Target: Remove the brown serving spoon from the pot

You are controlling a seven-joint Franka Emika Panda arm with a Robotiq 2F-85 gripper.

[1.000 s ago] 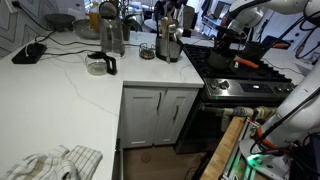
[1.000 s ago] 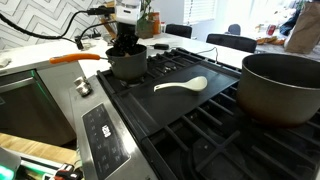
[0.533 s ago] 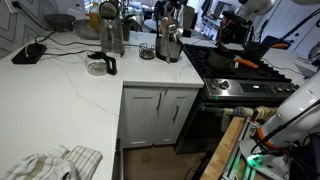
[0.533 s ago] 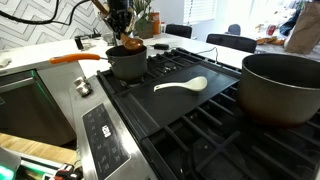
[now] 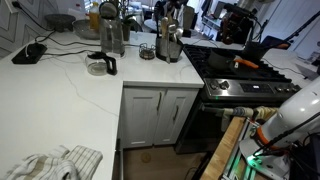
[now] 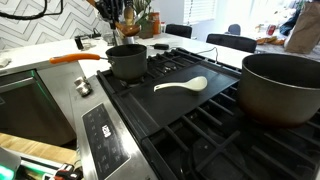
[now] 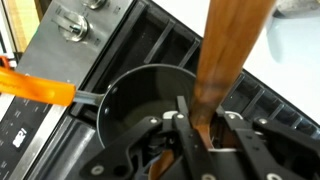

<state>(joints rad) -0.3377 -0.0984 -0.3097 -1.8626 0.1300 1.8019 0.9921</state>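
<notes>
- Kitchen scene: white counter (image 5: 70, 100) next to a black stove (image 6: 200, 125).
- Gripper (image 7: 205, 135) is clamped on the brown spoon (image 7: 235, 50), with a jaw on each side of the handle. The handle runs up and out of the wrist view.
- The spoon's bowl end is down by the fingers, and we can't make out its shape.
- Pot (image 7: 140, 95) sits right below the gripper in the wrist view, its orange handle (image 7: 35, 85) pointing off to the side.
- In an exterior view the gripper (image 6: 112, 8) hangs well above the pot (image 6: 127, 62) with open air between them. We judge the spoon is clear of the rim.
- Further out, a white spoon (image 6: 182, 86) lies on the grate near the pot. A big pot (image 6: 285, 85) sits on another burner, well apart. Glass jugs (image 5: 112, 35) stand on the counter.
- Step: by our read the lift-out is done, and carry and set-down are pending.
- Next: we'd translate sideways off the pot, holding height until past the rim and orange handle. Then lower onto a bare patch of stove or counter and let go.
- Watch: stay off the white spoon and the jugs. The long handle could lever in the pinch, so we'd go slow.
</notes>
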